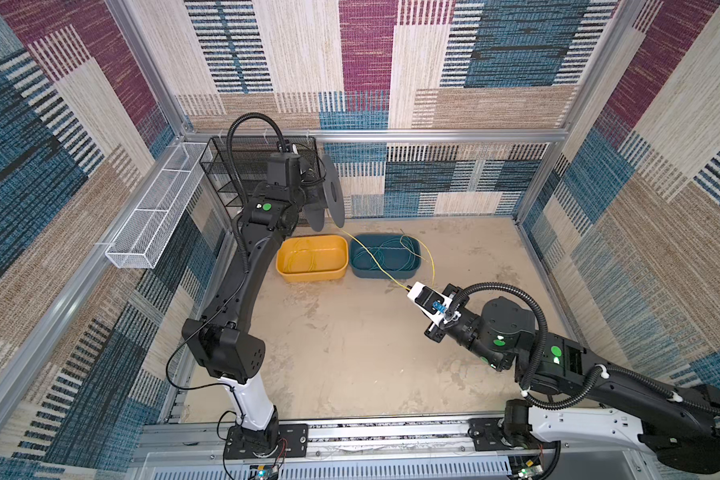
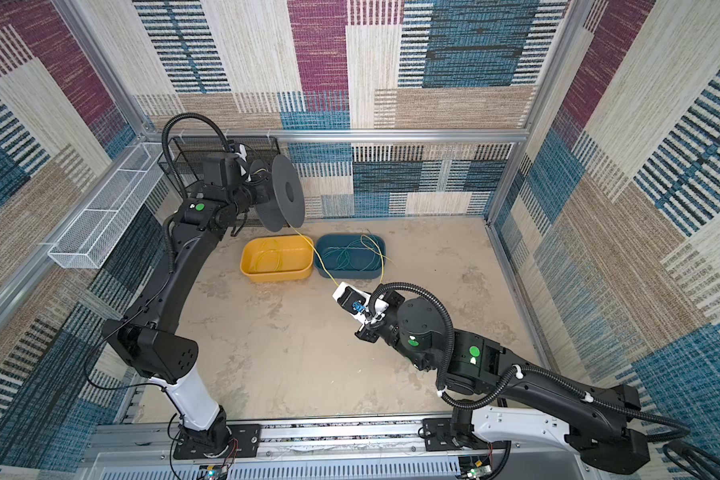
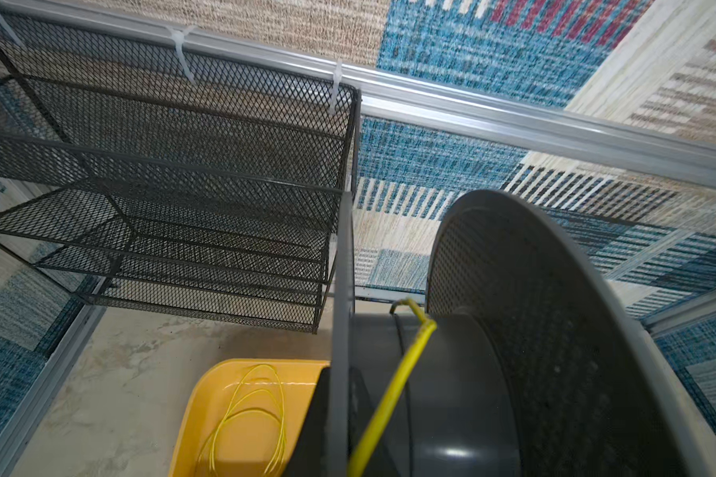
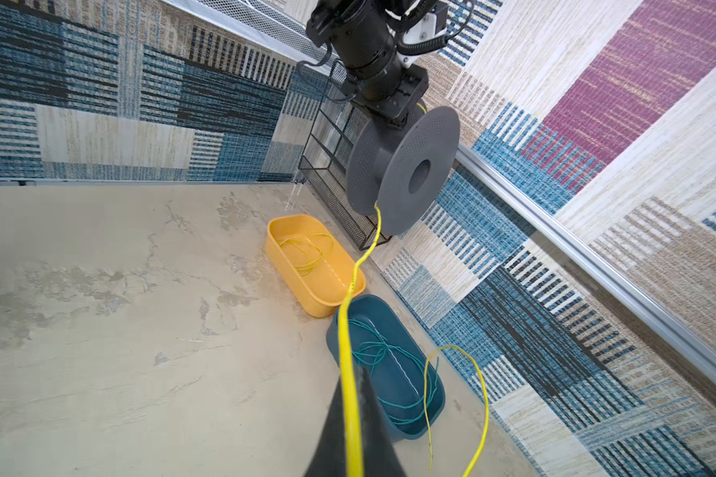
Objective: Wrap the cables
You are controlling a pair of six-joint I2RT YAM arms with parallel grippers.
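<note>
Grey plastic spool [image 1: 332,189], perforated round flanges, smooth hub; left gripper [image 4: 394,117] clamped on one flange, raised above the desk's [image 1: 350,353] far edge beside the black mesh rack [image 3: 182,165]; thin yellow cable [image 4: 348,380] runs from the hub over the teal tub [image 1: 362,270] into the right gripper [image 1: 411,289], clenched on it; teal cables [image 4: 368,347] lie coiled in that tub.

Lab robot cell: aluminium frame [image 1: 391,135], carpet-lined walls [image 1: 495,54], base rail [image 1: 391,434]

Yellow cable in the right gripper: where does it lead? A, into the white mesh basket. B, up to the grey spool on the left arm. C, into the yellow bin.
B: the yellow cable runs from the right gripper up onto the hub of the grey spool.
</note>
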